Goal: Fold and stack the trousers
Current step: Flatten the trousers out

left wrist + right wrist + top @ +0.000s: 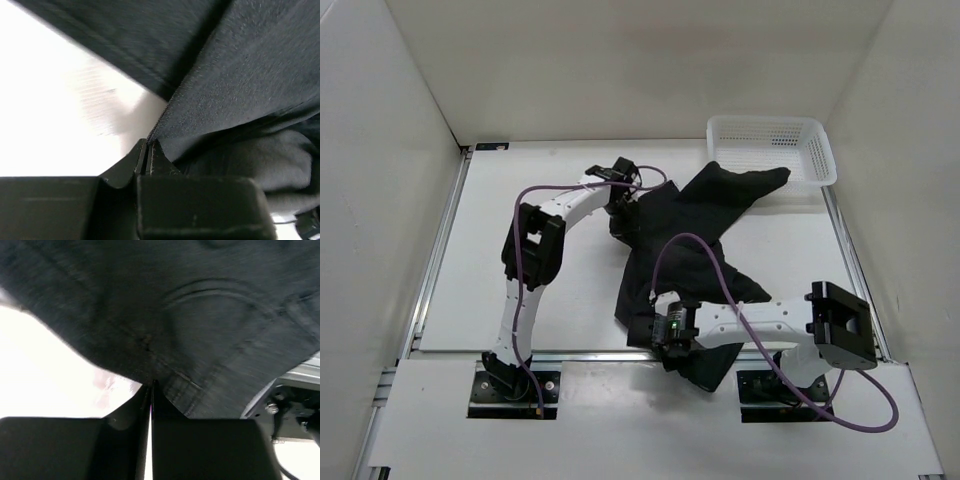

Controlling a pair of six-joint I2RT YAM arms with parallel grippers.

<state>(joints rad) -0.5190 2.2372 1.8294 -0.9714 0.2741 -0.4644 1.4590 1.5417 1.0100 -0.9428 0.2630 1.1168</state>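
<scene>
The black trousers (685, 235) lie crumpled across the middle of the table, one end reaching the basket, another part hanging over the near edge. My left gripper (618, 212) is at the cloth's far left edge, shut on a fold of the trousers (235, 85); the cloth edge runs into its closed tips (149, 142). My right gripper (655, 325) is at the near left corner of the cloth, shut on a seamed edge of the trousers (200, 315), the cloth entering its closed tips (152, 383).
A white mesh basket (815, 150) stands at the far right corner; a trouser end touches its front. White walls enclose the table on the left, right and back. The table's left half (490, 230) is bare.
</scene>
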